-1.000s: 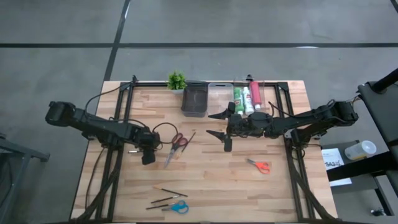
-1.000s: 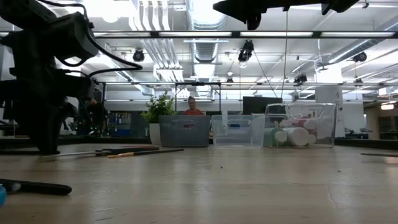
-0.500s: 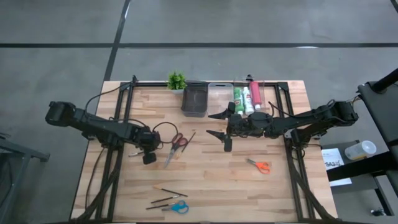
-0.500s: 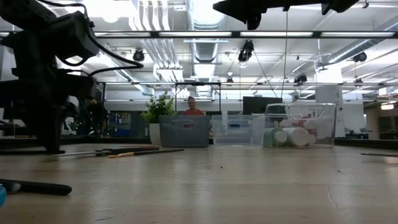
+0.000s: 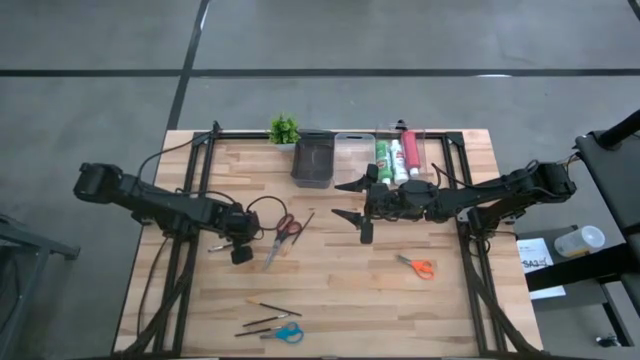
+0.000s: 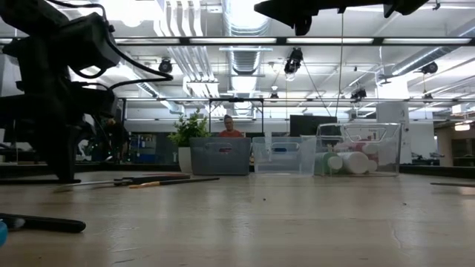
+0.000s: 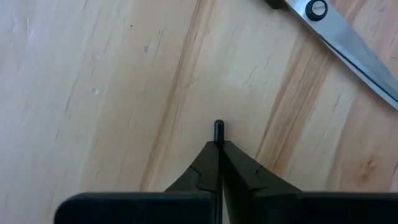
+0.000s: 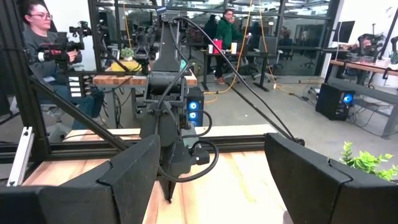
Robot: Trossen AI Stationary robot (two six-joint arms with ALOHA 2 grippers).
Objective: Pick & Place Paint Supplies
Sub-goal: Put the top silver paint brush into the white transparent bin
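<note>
Left hand clamped on brush; only tip visible.

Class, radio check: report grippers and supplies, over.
Left gripper shut on a thin dark brush, beside red scissors. Right gripper open, raised mid-table. Nothing in the way.

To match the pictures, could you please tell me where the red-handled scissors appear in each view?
High view: red-handled scissors left of centre, beside the left gripper.
Low view: cannot tell them apart.
Left wrist view: blades, top right corner.
Right wrist view: not in it.
Landmark: left gripper, shut on a thin dark brush.
</note>
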